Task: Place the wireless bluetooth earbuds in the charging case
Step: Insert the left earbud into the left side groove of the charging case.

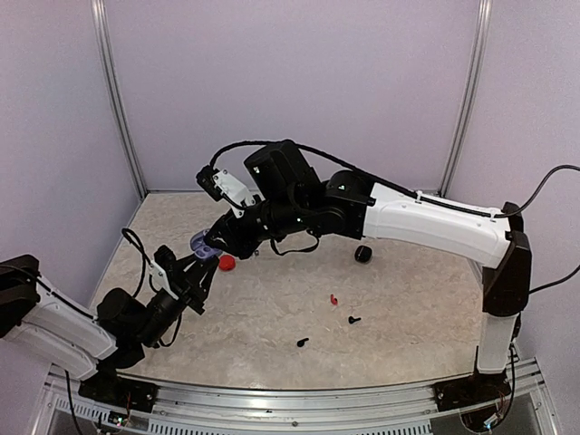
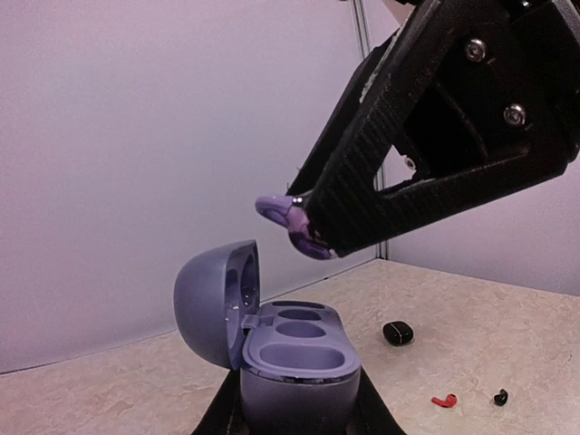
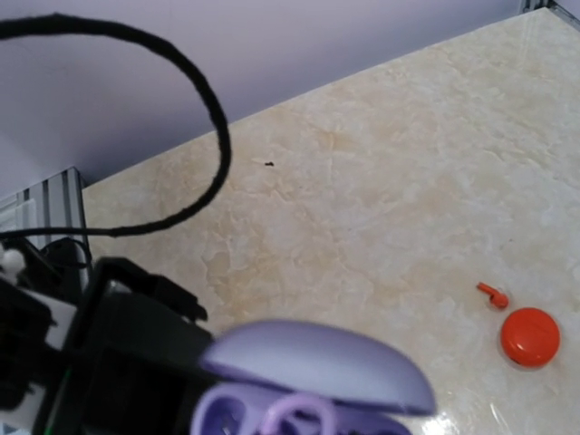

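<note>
My left gripper [image 1: 198, 267] is shut on an open lilac-grey charging case [image 2: 294, 358], held upright above the table with its lid [image 2: 213, 304] swung back. Its earbud sockets look empty. My right gripper [image 1: 222, 237] is shut on a small lilac-grey earbud [image 2: 292, 220], held just above and behind the case, not touching it. In the right wrist view the case lid [image 3: 317, 362] fills the bottom, blurred. A red earbud [image 1: 333, 298] and two black earbuds [image 1: 353, 319] [image 1: 302, 343] lie loose on the table. A second red earbud lies beside the red case.
A red case [image 1: 227, 263] sits shut on the table just right of the held case. A black case [image 1: 362, 254] sits further right under the right arm. The right arm spans the table from the right. Walls close the back and sides.
</note>
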Robot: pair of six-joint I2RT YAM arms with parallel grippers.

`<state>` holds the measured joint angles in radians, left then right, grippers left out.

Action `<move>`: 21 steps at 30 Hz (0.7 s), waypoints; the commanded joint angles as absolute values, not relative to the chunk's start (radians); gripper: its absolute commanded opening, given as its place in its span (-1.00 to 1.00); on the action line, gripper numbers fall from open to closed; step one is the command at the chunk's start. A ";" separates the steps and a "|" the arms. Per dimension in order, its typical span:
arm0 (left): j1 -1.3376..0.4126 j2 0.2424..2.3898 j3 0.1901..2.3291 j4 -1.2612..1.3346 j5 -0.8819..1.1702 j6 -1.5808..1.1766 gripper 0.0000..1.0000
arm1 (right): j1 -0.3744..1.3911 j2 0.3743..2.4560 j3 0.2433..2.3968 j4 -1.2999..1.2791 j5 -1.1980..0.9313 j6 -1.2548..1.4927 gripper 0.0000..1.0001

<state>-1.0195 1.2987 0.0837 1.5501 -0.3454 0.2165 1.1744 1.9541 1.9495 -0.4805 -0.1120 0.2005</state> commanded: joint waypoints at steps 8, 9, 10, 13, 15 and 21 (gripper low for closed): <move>-1.029 1.336 0.110 1.677 -0.390 0.199 -1.00 | 1.211 2.006 2.019 -0.481 -0.083 0.209 -0.53; -1.029 1.336 0.110 1.678 -0.392 0.199 -1.00 | 1.213 2.008 2.020 -0.483 -0.081 0.209 -0.53; -1.029 1.335 0.110 1.679 -0.392 0.197 -1.00 | 1.215 2.011 2.021 -0.484 -0.078 0.210 -0.53; -1.027 1.333 0.106 1.691 -0.395 0.185 -1.00 | 1.218 2.017 2.021 -0.490 -0.071 0.212 -0.53; -1.025 1.332 0.102 1.704 -0.389 0.178 -1.00 | 1.219 2.019 2.019 -0.489 -0.071 0.211 -0.52; -1.026 1.333 0.100 1.720 -0.373 0.172 -1.00 | 1.220 2.029 2.020 -0.486 -0.061 0.212 -0.52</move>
